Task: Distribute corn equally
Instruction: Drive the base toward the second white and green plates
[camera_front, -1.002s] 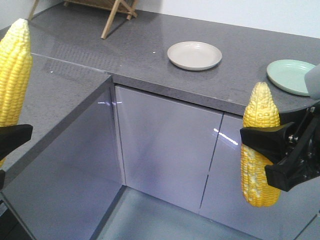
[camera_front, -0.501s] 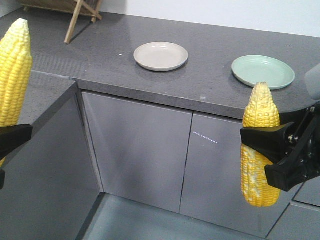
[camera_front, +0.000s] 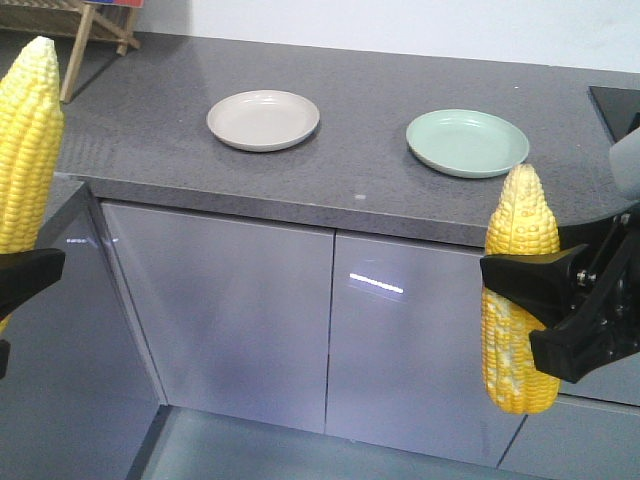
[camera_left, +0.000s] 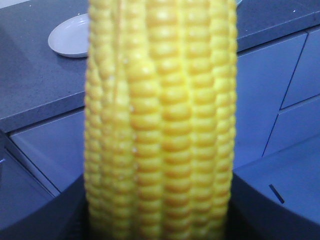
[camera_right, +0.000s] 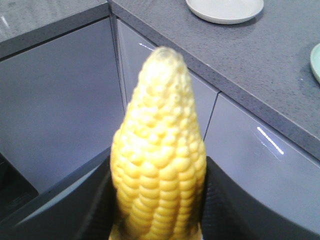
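Grey countertop (camera_front: 360, 160) over glossy cabinets (camera_front: 230, 310) holds beige plate (camera_front: 263, 120), green plate (camera_front: 467, 142).

grey bench (camera_front: 350, 160) runs across the view w/ two plates on it, well apart: beige plate (camera_front: 263, 120) towards the left, green plate (camera_front: 467, 142) towards the right. left claw (camera_front: 25, 290), only partly in view at the edge, grips the left cob (camera_front: 28, 150) upright, tip up. right claw (camera_front: 510, 310), black, clamps the right cob (camera_front: 520, 240) approx mid-length, also upright, w/ pale patches on its lower half. both cobs are off the bench, in front of it. glossy grey cupboard doors (camera_front: 230, 310) sit below. wooden stand (camera_front: 95, 25) at top left corner.
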